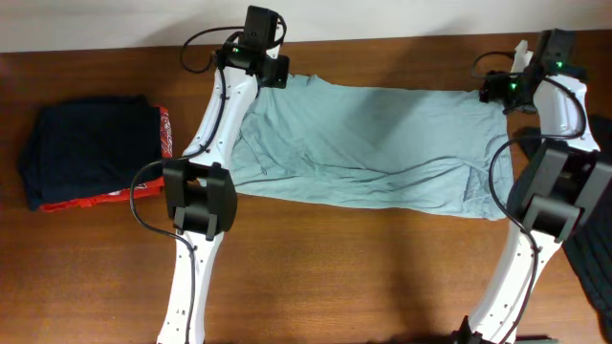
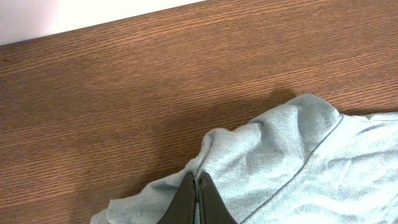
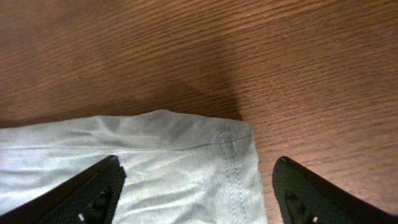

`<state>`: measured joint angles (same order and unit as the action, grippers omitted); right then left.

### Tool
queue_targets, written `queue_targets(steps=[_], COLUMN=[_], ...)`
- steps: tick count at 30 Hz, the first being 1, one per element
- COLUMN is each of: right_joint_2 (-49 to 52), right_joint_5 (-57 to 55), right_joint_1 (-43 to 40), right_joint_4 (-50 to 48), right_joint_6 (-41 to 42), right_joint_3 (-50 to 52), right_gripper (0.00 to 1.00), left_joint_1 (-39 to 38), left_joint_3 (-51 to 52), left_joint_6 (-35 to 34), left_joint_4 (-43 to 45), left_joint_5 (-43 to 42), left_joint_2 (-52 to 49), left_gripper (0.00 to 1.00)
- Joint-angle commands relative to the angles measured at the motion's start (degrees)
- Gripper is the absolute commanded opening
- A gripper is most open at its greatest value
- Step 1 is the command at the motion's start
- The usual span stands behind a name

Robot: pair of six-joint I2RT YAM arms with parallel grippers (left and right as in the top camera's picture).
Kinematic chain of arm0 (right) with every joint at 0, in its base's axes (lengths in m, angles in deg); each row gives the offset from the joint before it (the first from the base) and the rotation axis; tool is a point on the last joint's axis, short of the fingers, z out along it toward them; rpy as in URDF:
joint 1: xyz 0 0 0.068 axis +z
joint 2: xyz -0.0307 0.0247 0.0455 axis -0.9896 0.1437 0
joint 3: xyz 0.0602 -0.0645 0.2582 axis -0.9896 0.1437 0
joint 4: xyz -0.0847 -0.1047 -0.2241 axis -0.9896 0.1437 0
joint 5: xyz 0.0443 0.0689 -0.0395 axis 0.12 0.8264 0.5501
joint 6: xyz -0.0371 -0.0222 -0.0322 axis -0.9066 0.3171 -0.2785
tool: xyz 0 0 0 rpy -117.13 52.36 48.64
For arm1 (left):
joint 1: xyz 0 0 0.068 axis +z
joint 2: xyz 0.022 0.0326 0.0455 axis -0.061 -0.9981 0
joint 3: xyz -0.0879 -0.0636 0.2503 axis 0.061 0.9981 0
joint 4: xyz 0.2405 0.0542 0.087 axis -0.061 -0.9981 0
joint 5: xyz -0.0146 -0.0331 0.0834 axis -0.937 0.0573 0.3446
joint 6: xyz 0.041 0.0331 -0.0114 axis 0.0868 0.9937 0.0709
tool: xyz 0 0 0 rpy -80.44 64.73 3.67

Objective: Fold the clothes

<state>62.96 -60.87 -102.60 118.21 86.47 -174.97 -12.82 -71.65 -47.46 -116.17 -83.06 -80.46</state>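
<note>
T-shirt (image 1: 382, 143) lies as a wrinkled band across the far half of the table (image 1: 335, 277), folding judged barely begun; left gripper (image 2: 198, 185) is clamped onto its far-left corner, and right gripper (image 3: 198, 171) is spread wide astride the far-right hem, holding nothing.

You have one pale grey-blue T-shirt (image 1: 373, 143) on one wooden table (image 1: 382, 277). Count two arms and two grippers: the left gripper (image 2: 196, 186) and the right gripper (image 3: 198, 186). At 9 o'clock you have two folded garments stacked, one navy garment (image 1: 86, 143) and one red garment (image 1: 105, 200). At 4 o'clock there is one dark loose garment (image 1: 595, 258).
</note>
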Motion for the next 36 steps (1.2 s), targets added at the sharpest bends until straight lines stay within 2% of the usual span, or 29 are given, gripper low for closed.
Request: queue_targets(steps=[1,17,19,20,21,23,24,25,32,36], right_joint_2=[2.6,5.8,6.2,6.4,6.5,6.5,6.5,6.5,3.1,0.3], right_joint_5=[0.7,0.7,0.7,0.7,0.7,0.7,0.7,0.7,1.8,4.8], right_joint_1=[0.6,0.6,0.6,0.6,0.6,0.6,0.6,0.6,0.6,0.6], right_joint_4=[-0.9,-5.8,-5.8,-5.8,-5.8,-5.8,-5.6,-5.4,0.4,9.6], right_joint_6=[-0.2,-0.2,-0.2,-0.2,-0.2,-0.1,0.0,0.1,0.5,0.5], right_joint_3=[-0.4,-0.4,-0.4,-0.4,-0.4,-0.4,-0.4,-0.4,-2.6,-10.1], right_gripper=[0.75,0.71,0.67,0.59,0.5,0.15,0.07,0.04,0.04,0.04], left_joint_1=[0.2,0.2,0.2,0.2,0.2,0.2,0.2,0.2,1.0,1.2], left_joint_3=[-0.7,-0.7,-0.7,-0.7,-0.7,-0.7,-0.7,-0.7,-4.5,-10.9], left_joint_6=[-0.6,-0.6,-0.6,-0.6,-0.6,-0.6,-0.6,-0.6,-0.6,-0.6], left_joint_4=[0.1,-0.3,-0.3,-0.3,-0.3,-0.3,-0.3,-0.3,-3.1,-7.6], left_joint_5=[0.7,0.7,0.7,0.7,0.7,0.7,0.7,0.7,1.7,1.7], left_joint_2=[-0.1,-0.1,-0.1,-0.1,-0.1,-0.1,-0.1,-0.1,-0.1,-0.1], left_gripper=[0.0,0.0,0.0,0.0,0.0,0.0,0.0,0.0,0.0,0.0])
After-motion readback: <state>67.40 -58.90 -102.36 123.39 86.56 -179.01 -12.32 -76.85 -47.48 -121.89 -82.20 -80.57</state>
